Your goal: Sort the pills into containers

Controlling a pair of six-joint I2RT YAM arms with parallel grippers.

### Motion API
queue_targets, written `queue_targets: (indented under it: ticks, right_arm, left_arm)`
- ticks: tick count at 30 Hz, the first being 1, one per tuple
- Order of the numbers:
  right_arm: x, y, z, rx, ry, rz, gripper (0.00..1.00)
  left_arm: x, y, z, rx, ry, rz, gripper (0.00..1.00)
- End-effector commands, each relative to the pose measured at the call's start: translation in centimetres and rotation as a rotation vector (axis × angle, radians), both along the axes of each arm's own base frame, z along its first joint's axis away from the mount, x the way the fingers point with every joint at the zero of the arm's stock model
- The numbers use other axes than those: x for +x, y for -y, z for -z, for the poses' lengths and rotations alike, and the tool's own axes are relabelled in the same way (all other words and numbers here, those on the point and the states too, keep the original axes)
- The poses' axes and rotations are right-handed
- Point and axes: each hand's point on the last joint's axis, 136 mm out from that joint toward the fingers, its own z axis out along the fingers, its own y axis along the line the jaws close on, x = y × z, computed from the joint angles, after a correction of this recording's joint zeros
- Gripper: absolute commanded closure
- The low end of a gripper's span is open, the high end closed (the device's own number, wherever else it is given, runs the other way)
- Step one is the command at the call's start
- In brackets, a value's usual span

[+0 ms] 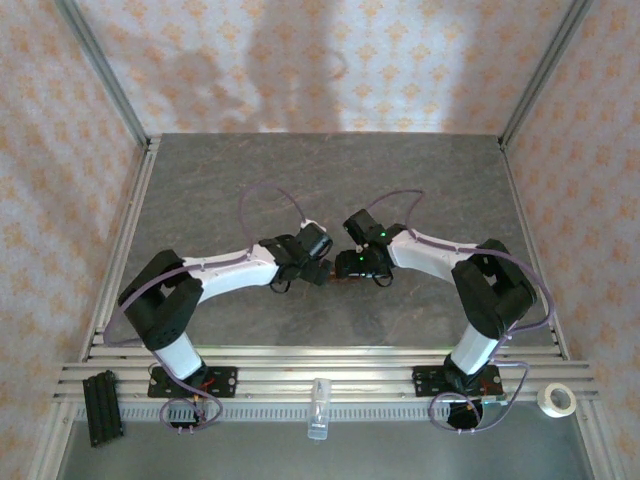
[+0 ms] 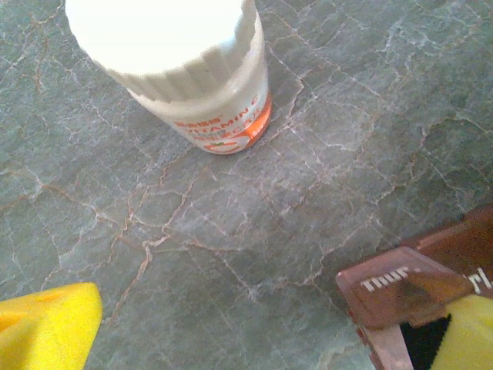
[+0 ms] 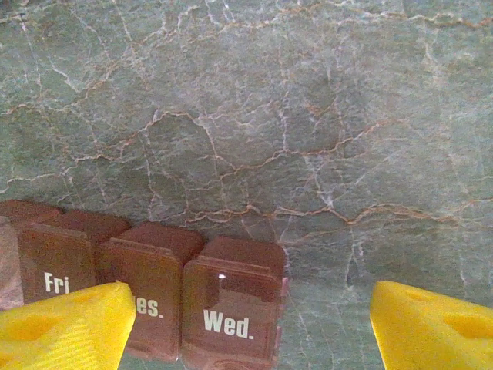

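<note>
L hand: wide open, nothing btwn its yellow fingers, bare bench under the gap. R hand: open too, fairly wide, holding nothing. Its fingers straddle the end of the containers, w/ a clear gap btwn the "Wed." box and the finger on that side. The other finger sits in front of the "Tues." box; touching or not, can't tell.

Containers: dark red-brown strip of joined boxes, flat on the bench. It's approx midway btwn the L and R edges, a bit closer to the near edge than the far one, right btwn the two hands in the top view. R wrist view reads white print "Fri", part of "Tues.", and "Wed." on the boxes. L wrist view shows another part of the strip just beside one L finger, w/ a see-through brown lid printed approx "Thur"; it looks lifted, not sure.

Bottle: white, ribbed white cap, orange-and-white label. It stands upright on the bench ahead of the L hand, apart from fingers and containers.

Top view: both arms bend in toward mid bench, hands nearly meeting. On the rails along the near edge: clear tube at centre, tape roll by the R corner, black block by the L corner.
</note>
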Motion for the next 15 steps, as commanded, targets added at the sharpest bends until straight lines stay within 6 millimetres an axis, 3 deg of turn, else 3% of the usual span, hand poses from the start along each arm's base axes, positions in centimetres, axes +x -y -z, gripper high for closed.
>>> queue_targets:
  ticks: [1, 9, 15]
  right_arm:
    - [-1.2, 1.4, 2.2, -0.063, -0.053, 0.022, 0.19]
    - [-1.1, 1.3, 2.1, -0.058, -0.055, 0.024, 0.19]
    - [-0.9, 1.0, 1.4, -0.050, -0.049, 0.016, 0.20]
  left_arm:
    - [1.5, -0.2, -0.4, 0.017, 0.041, -0.032, 0.00]
    - [1.7, -0.4, 0.5, 0.025, 0.032, -0.040, 0.00]
    - [1.4, 0.6, -1.6, -0.053, 0.038, -0.008, 0.00]
